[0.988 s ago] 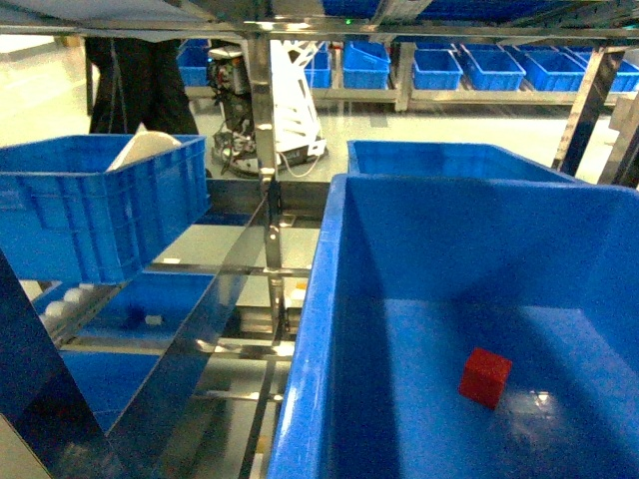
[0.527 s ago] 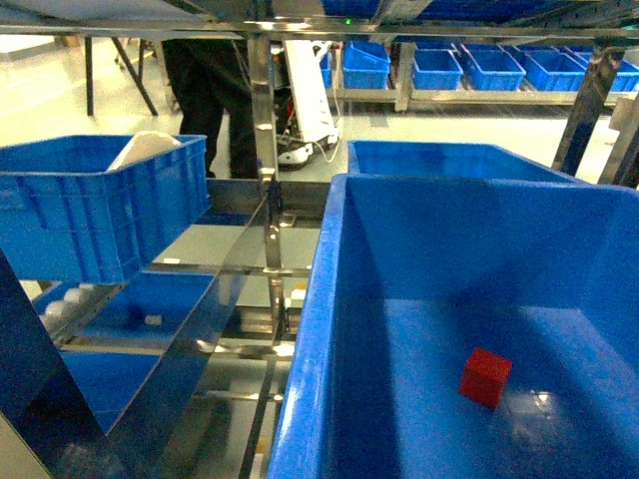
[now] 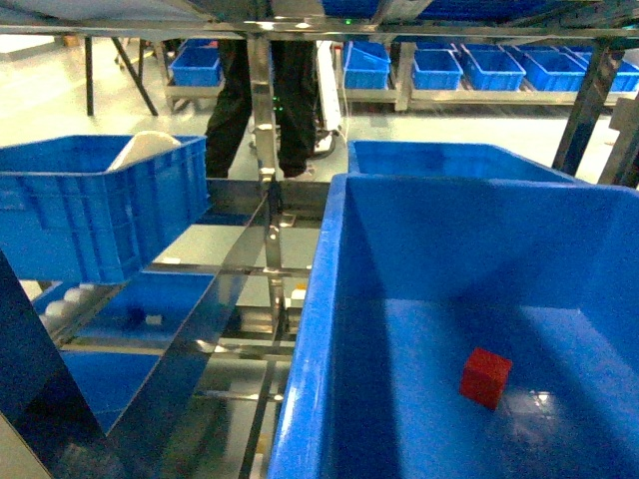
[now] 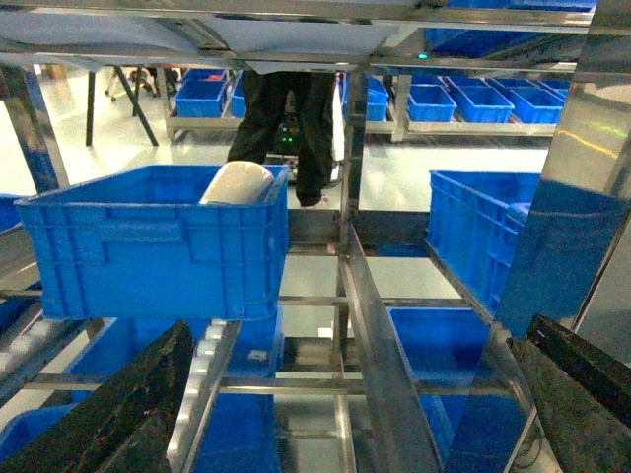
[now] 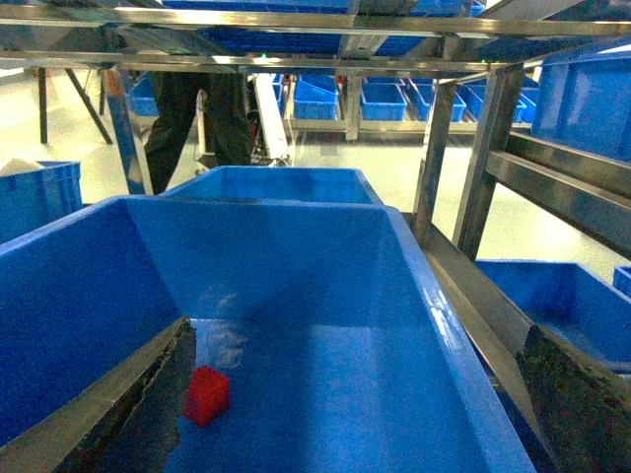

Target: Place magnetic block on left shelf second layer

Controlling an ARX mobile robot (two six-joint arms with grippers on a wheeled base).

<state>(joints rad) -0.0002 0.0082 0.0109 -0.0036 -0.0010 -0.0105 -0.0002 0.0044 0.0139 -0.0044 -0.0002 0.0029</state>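
The magnetic block (image 3: 485,377), a small red cube, lies on the floor of a large deep smooth-walled blue crate (image 3: 319,299) on a tier of the steel rack. In the right wrist view the block (image 5: 207,394) rests just beside the left finger of my right gripper (image 5: 357,330), which hangs open over the crate (image 5: 431,296) and holds nothing. My left gripper (image 4: 360,325) is open and empty too, facing the steel rails (image 4: 380,365) of the rack. Neither gripper shows in the head view.
A smaller ribbed blue crate (image 3: 100,210) holding a white object (image 3: 145,148) stands on the left. Another blue crate (image 3: 449,158) sits behind the large one. Steel posts (image 3: 262,110) and rails (image 3: 215,299) run between them. A person (image 3: 290,100) stands behind the rack.
Only the person in the background has walked to the right. The red block, the crates and both grippers look unmoved.
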